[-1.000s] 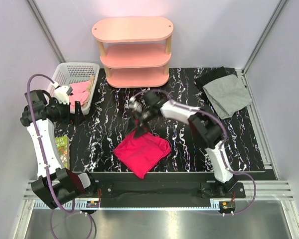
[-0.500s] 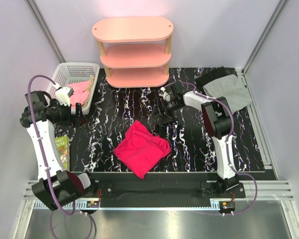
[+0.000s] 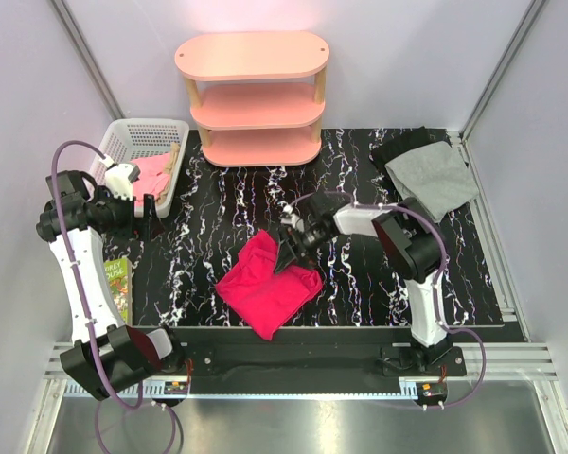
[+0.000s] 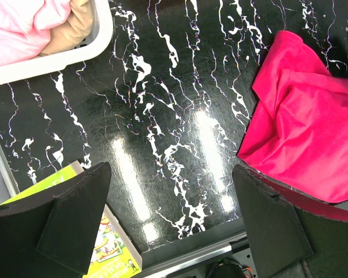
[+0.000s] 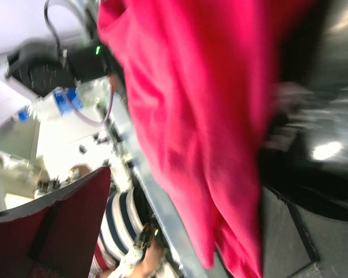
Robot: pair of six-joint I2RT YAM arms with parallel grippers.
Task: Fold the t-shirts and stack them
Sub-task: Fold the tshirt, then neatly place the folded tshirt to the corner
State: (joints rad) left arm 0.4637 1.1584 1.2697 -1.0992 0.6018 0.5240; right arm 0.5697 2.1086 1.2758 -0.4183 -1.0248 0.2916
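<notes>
Far to the left of the bunched crimson-red cloth t-shirt (image 3: 265, 288), the left gripper (image 3: 144, 210) hangs beside the white plastic basket (image 3: 142, 123), fingers spread, holding nothing. The shirt itself lies in a rough diamond heap with no clear long axis. At its far right edge the right gripper (image 3: 289, 248) hovers, fingers spread wide, red cloth running between them, so this is clearly the nearer arm. Well to the right and farther back lies the light grey t-shirt (image 3: 435, 180).
</notes>
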